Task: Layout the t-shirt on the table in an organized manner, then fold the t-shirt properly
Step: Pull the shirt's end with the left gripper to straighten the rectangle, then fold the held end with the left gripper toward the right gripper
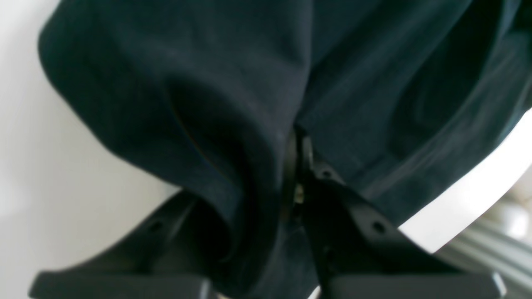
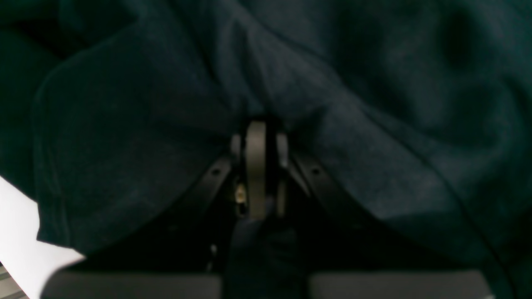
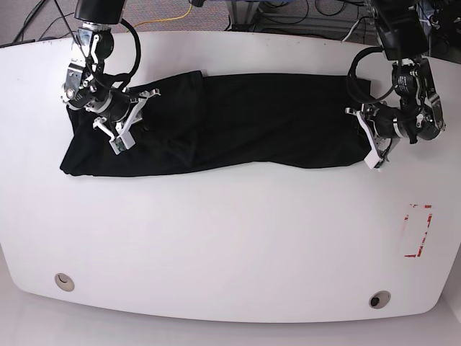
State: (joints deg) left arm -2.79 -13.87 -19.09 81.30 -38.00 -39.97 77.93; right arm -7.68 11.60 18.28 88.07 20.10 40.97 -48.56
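Note:
The black t-shirt (image 3: 245,122) lies stretched in a long band across the far half of the white table (image 3: 230,238). At its right end my left gripper (image 3: 360,133) is pinched on the cloth. The left wrist view shows that gripper (image 1: 297,139) with jaws together and a fold of t-shirt (image 1: 208,83) draped over one finger. On the shirt's left part my right gripper (image 3: 140,108) is shut on the fabric. In the right wrist view its fingertips (image 2: 258,128) meet under bunched t-shirt (image 2: 374,124), and cloth hangs between the fingers.
A red tape rectangle (image 3: 419,231) marks the table's right side. Two metal grommets (image 3: 64,281) (image 3: 379,299) sit near the front edge. Cables (image 3: 288,11) lie beyond the far edge. The table's rounded edge (image 1: 478,195) runs along the front.

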